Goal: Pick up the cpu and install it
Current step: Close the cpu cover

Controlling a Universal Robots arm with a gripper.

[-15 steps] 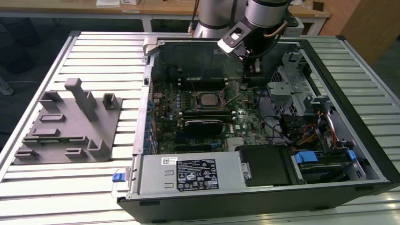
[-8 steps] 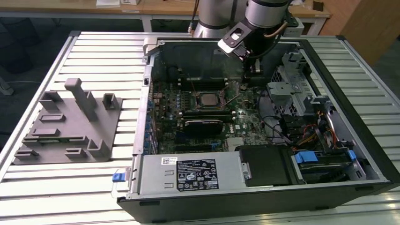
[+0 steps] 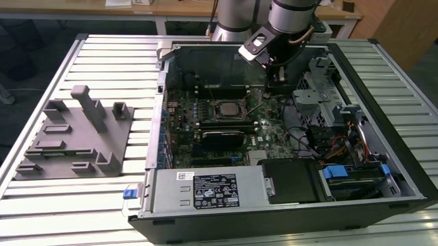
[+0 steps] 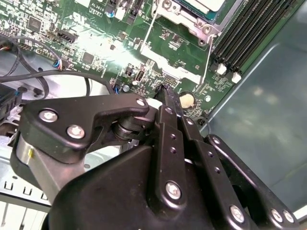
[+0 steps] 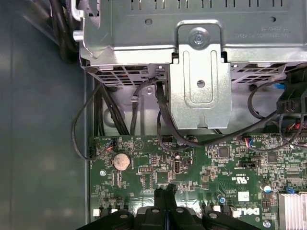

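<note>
Both fingers point(image 4: 169, 111) are pressed shut, empty — the cpu point(image 3: 229, 108) appears seated just beyond the gripper point(image 4: 168, 92); movement should be kept slow, clear of the motherboard point(image 5: 206, 167).

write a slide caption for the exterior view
Arm's gripper reaches into the open computer case, apart from the cpu set in the motherboard.

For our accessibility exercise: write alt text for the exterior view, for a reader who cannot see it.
The gripper hangs inside an open computer case, over the motherboard, to the exterior view's right of the cpu lying on it. A grey tray sits beside the case.
</note>
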